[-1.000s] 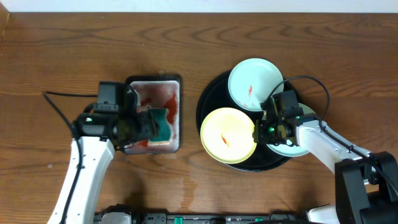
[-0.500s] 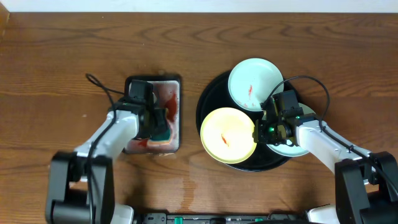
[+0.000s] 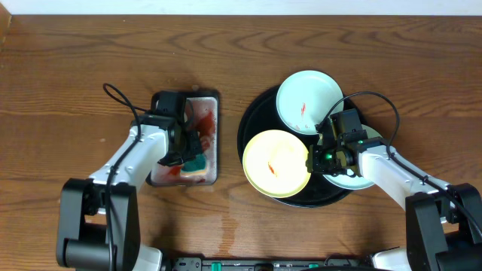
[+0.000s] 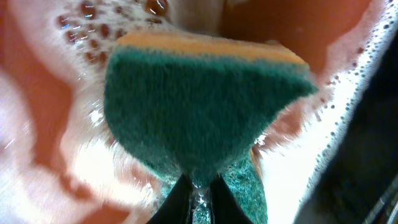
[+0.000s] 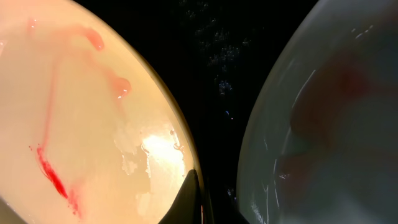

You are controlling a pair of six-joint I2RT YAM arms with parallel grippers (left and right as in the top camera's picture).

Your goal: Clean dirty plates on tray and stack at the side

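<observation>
Overhead: my left gripper (image 3: 192, 150) hangs over the foam tray (image 3: 186, 95). My right gripper (image 3: 315, 159) is at the yellow plate (image 3: 276, 163), which lies on the round tray (image 3: 252, 120) with two mint plates (image 3: 308, 102).

Left wrist: my jaws pinch the sponge (image 4: 199, 106) above reddish foam (image 4: 37, 124).

Right wrist: my jaws nip the yellow plate's rim.

Green sponge (image 4: 199, 112) sits in rectangular tray (image 3: 203, 94) (reddish foam).

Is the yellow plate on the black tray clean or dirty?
Dirty. The yellow plate has a red smear near its middle; the right wrist view shows red streaks on it too.
</observation>
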